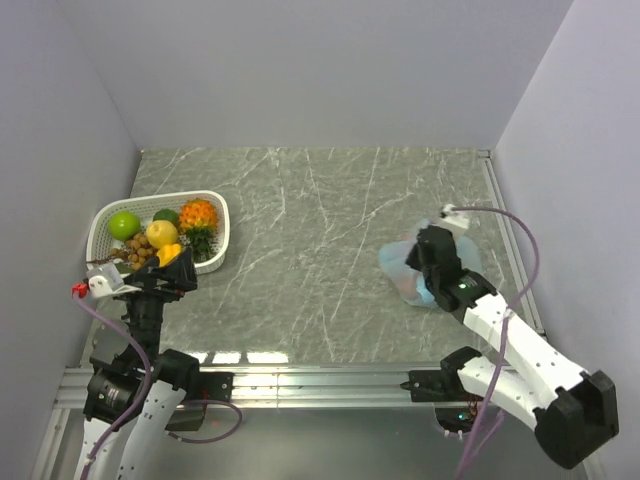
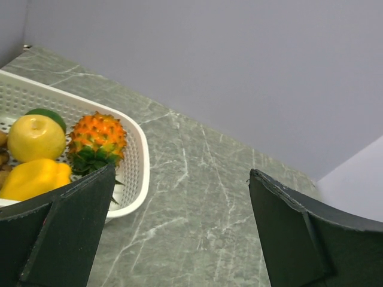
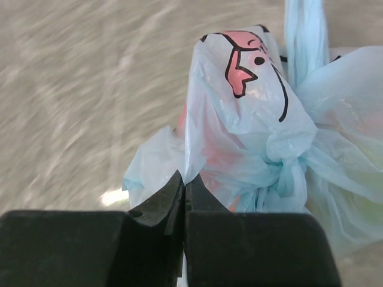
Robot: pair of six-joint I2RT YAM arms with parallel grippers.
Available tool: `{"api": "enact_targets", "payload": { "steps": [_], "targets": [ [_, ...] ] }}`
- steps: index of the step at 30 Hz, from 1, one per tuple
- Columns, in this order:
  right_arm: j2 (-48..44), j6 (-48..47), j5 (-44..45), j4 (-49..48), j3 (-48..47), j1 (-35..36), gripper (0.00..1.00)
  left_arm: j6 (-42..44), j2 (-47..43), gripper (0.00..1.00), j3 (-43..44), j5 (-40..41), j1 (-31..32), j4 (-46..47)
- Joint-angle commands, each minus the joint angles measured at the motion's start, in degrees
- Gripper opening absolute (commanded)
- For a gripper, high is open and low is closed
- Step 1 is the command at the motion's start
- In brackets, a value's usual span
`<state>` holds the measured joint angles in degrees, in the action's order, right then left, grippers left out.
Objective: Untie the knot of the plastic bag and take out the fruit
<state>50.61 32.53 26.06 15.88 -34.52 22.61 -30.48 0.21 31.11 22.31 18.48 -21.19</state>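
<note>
The pale blue plastic bag [image 1: 400,268] lies on the table at the right. In the right wrist view the bag [image 3: 251,119] shows a pink cartoon print, and its knot [image 3: 286,174] is a small bunched twist to the right of my fingers. A reddish fruit [image 3: 206,152] shows dimly through the film. My right gripper [image 3: 186,181] is shut on a fold of the bag's film left of the knot; it also shows in the top view [image 1: 426,262]. My left gripper [image 2: 182,174] is open and empty above the table beside the basket, and it shows in the top view [image 1: 172,272].
A white slotted basket [image 1: 224,226] stands at the far left. It holds a green apple [image 1: 124,224], a yellow fruit [image 1: 161,234] and an orange spiky fruit [image 1: 198,214]. The left wrist view shows the basket [image 2: 141,160] and the spiky fruit [image 2: 97,139]. Walls enclose the table.
</note>
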Motion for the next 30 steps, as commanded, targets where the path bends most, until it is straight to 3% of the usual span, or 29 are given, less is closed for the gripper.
{"api": "enact_targets", "payload": {
  "steps": [1, 6, 9, 12, 13, 14, 16, 19, 21, 24, 30],
  "targets": [
    [3.8, -2.7, -2.2, -4.5, -6.0, 10.5, 0.0, 1.7, -1.9, 0.99, -0.1, -4.1, 0.2, 3.3],
    [12.6, -0.1, 4.8, -6.4, -10.3, 25.3, 0.0, 0.2, 6.5, 0.99, 1.3, -9.4, 0.5, 2.6],
    [19.7, 2.2, 5.9, -8.3, -13.3, 32.5, 0.02, -0.5, 16.5, 0.99, 1.8, -16.8, 0.6, 3.1],
    [27.1, 1.7, 3.1, -9.9, -17.7, 36.7, 0.29, -1.9, 24.3, 0.99, 3.6, -21.8, 0.6, 3.9],
    [28.3, 1.2, 1.5, -10.0, -20.5, 37.5, 0.52, -2.8, 26.1, 0.99, 4.0, -23.1, 0.6, 4.1],
    [29.0, -0.1, 0.7, -9.8, -21.9, 38.5, 0.59, -3.3, 27.7, 0.99, 4.7, -24.1, 0.6, 4.5],
    [29.7, -1.9, 0.5, -8.4, -25.0, 38.6, 0.73, -4.2, 31.9, 0.99, 6.6, -26.5, 0.6, 4.8],
    [26.7, -5.5, 4.2, -7.1, -25.5, 38.6, 0.79, -5.5, 36.0, 0.99, 9.1, -28.5, 0.7, 4.9],
    [23.0, -8.7, 7.4, -6.4, -24.6, 36.9, 0.81, -6.4, 39.0, 0.99, 10.7, -30.1, 0.8, 4.8],
    [17.6, -10.7, 5.5, -5.7, -22.4, 31.6, 0.82, -8.7, 43.0, 0.99, 11.8, -32.1, 2.0, 6.2],
    [9.0, -9.6, -7.5, -11.6, -12.7, 19.7, 0.82, -10.6, 52.6, 0.99, 15.6, -29.7, 10.5, 9.7]
  ]
}}
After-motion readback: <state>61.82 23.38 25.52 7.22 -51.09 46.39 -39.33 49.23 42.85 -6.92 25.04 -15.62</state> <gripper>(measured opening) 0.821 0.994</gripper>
